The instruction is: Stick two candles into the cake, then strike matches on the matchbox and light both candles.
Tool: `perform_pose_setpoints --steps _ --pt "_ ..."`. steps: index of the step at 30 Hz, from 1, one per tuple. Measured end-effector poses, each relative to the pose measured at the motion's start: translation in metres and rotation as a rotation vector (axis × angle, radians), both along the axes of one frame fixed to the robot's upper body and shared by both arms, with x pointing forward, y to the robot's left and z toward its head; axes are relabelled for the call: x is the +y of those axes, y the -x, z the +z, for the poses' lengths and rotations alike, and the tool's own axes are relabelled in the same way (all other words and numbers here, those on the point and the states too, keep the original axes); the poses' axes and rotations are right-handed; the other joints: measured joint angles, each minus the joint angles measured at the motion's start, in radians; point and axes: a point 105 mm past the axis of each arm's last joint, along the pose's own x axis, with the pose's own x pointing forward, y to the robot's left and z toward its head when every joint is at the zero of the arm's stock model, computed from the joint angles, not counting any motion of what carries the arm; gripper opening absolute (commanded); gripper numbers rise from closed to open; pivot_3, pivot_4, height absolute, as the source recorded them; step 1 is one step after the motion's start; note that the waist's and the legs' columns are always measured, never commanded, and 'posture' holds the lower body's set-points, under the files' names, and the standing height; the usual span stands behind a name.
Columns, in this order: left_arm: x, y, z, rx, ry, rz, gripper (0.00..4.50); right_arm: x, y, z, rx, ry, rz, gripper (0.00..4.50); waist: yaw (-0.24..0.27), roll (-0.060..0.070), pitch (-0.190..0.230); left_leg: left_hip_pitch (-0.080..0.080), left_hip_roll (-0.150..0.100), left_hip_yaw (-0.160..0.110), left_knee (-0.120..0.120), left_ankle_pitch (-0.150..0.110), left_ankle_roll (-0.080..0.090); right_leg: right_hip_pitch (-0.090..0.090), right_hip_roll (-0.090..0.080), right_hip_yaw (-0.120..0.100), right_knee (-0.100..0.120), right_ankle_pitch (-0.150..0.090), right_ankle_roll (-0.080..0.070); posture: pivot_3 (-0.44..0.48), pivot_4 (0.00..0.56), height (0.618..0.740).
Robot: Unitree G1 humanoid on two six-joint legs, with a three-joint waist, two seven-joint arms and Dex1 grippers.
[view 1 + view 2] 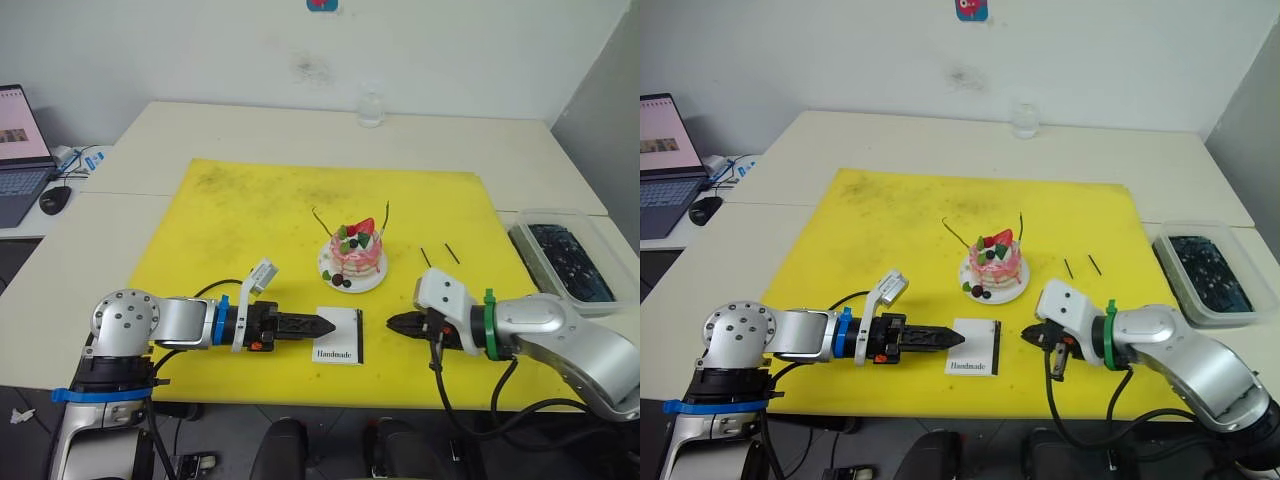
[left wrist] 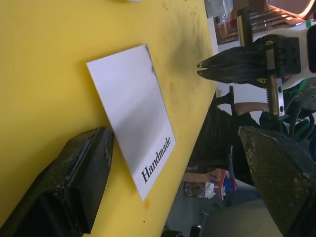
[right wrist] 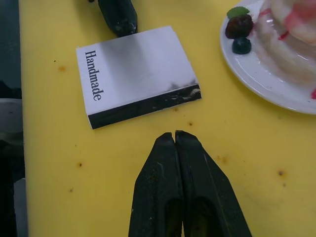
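Left pincer (image 1: 328,324): lies low over the yellow mat (image 1: 240,215), pointing toward the robot's right. Its tip is at the left edge of the matchbox. In the head views its fingers look pressed together; the left wrist view shows two dark fingers with a gap between them, so it is wide open. It holds nothing.
Right pincer (image 1: 392,322): low over the mat on the other side of the matchbox, pointing toward the robot's left, a short way from the box's black strip. Its two black fingers (image 3: 163,182) are pressed together, gripping nothing.
Matchbox (image 1: 339,335): flat white box printed "Handmade", lying on the mat between the two pincers, just in front of the cake's plate.
Cake (image 1: 357,249): small pink round cake with a strawberry on top, on a white plate (image 1: 335,270) near the middle of the mat.
Candles (image 1: 321,221): two thin wiry sticks rising from the cake, one on each side, the other (image 1: 387,215) on the robot's right.
Matches (image 1: 426,257): two short dark sticks lying on the mat to the right of the cake, near each other, the second (image 1: 452,253) beside the first.
Counter (image 1: 300,130): pale top carrying the mat.
Clear tub (image 1: 568,258): at the counter's right edge, with dark contents.
Laptop (image 1: 20,150): open, far left.
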Motion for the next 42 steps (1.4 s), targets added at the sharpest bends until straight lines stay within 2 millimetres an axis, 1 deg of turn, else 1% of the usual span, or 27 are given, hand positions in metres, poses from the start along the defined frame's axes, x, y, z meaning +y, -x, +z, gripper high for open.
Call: perform_pose_setpoints --steps 9,12,18,30,35,38,42 --pt "-0.006 0.001 -0.003 0.007 0.005 -0.008 4.5 0.014 0.0 -0.023 0.056 0.026 0.005 0.05 0.001 0.0 0.0 0.0 -0.001 0.0 0.0 0.0 0.0 0.0 0.0 0.0 0.0 0.0 0.0 0.0 0.15 0.74" --pt "-0.007 0.001 -0.003 0.007 0.003 -0.006 4.5 0.017 -0.001 -0.024 0.049 0.022 0.005 0.05 0.0 0.0 0.0 0.0 0.0 0.0 0.0 0.0 0.0 0.0 0.0 0.0 0.0 0.0 0.0 0.0 0.15 0.74" --pt "-0.008 0.002 -0.005 0.0 -0.003 -0.005 4.5 0.03 -0.002 -0.026 0.045 -0.016 0.01 0.05 0.0 0.0 -0.001 0.001 0.0 0.0 0.0 0.0 0.0 0.0 0.0 0.0 0.0 0.0 0.0 0.0 0.15 0.74" --pt "-0.009 0.004 -0.006 -0.009 -0.007 -0.001 4.5 0.045 0.003 -0.025 0.041 -0.051 0.061 0.05 -0.001 0.0 -0.001 0.001 0.0 0.0 0.0 0.0 0.0 0.0 0.0 0.0 0.0 0.0 0.0 0.0 0.15 0.74" --pt "-0.009 0.005 -0.006 -0.014 -0.014 -0.002 4.5 0.048 0.002 -0.026 0.035 -0.052 0.066 0.05 -0.001 0.0 -0.001 0.001 0.0 0.0 0.0 0.0 0.0 0.0 0.0 0.0 0.0 0.0 0.0 0.0 0.15 0.74" --pt "-0.009 0.005 -0.007 -0.017 -0.021 0.001 3.88 0.049 0.002 -0.026 0.035 -0.051 0.068 0.0 -0.001 0.0 -0.001 0.001 0.0 0.0 0.0 0.0 0.0 0.0 0.0 0.0 0.0 0.0 0.0 0.0 0.15 0.74" --pt "-0.008 0.004 -0.013 -0.013 -0.044 0.025 2.65 0.049 0.002 -0.025 0.033 -0.052 0.07 0.0 -0.001 0.0 -0.001 0.001 0.0 0.0 0.0 0.0 0.0 0.0 0.0 0.0 0.0 0.0 0.0 0.0 0.15 0.74"
